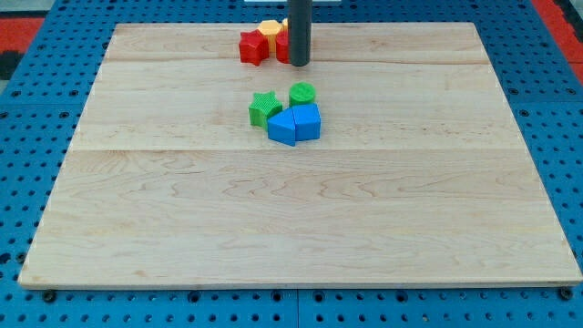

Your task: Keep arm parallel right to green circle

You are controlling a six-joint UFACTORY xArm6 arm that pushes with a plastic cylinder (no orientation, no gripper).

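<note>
The green circle (302,93) lies on the wooden board (301,210) a little above the board's middle. My tip (299,64) stands near the view's top, just above the green circle and slightly to its left, with a small gap between them. The rod hides part of a red block (282,48) behind it. A green star (264,108) sits to the left of and below the circle. Two blue blocks touch each other just below the circle: one (283,128) on the left and one (308,121) on the right.
A red star-like block (252,46) and a yellow block (270,29) sit by the board's top edge, left of my rod. Blue pegboard (36,100) surrounds the board.
</note>
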